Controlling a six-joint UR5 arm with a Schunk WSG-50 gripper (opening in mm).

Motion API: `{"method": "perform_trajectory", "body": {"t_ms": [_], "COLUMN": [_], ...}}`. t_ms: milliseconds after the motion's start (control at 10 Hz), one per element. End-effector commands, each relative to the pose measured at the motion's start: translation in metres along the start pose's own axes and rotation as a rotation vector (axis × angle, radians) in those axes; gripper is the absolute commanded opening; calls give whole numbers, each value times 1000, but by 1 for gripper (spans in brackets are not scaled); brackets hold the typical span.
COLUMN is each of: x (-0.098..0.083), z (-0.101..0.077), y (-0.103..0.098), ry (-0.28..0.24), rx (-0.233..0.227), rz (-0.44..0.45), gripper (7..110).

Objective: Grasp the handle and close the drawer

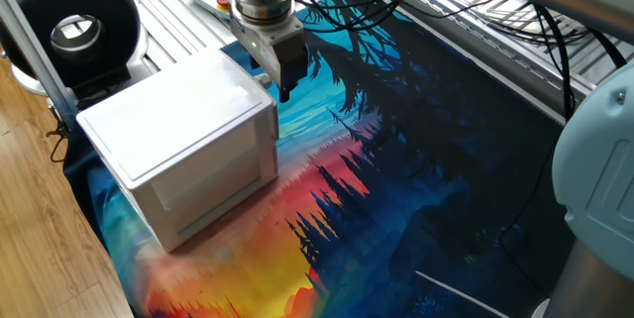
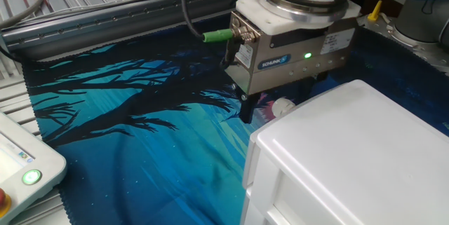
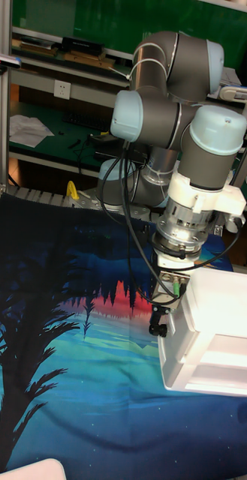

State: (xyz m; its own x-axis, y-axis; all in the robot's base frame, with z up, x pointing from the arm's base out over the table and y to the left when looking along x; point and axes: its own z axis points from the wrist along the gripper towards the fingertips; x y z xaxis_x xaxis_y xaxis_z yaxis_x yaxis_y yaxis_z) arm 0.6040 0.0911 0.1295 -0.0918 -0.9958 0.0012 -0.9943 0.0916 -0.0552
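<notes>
The white cabinet stands on the printed mat. Its drawer sits pushed in, and its front panel faces my gripper. The handle, a small whitish knob, sticks out just past the cabinet's top edge. My gripper hangs close beside that front, slightly above the knob, and looks open. One dark finger shows left of the knob and clear of it. The other finger is hidden behind the cabinet top. The gripper is at the cabinet's far right corner and, in the tall view, at its left side.
A colourful forest-print mat covers the table. A black round device stands at the back left on a metal rail surface. A white control box with a green light lies at the left. Cables run along the back.
</notes>
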Motion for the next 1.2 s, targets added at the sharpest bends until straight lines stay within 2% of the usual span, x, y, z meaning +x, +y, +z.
{"method": "perform_trajectory", "body": {"t_ms": [0,300,700,1000,1100], "x": [7,4,1,5,14], "z": [-6,-7,-7,-8,-9], "y": [1,2,4,0,-5], "ry": [1,-11,-19,-11,15], "rx": [-5,-6,-14,-6,20], "rz": [19,17,72,254,346], "gripper": [88,88,88,88,88]}}
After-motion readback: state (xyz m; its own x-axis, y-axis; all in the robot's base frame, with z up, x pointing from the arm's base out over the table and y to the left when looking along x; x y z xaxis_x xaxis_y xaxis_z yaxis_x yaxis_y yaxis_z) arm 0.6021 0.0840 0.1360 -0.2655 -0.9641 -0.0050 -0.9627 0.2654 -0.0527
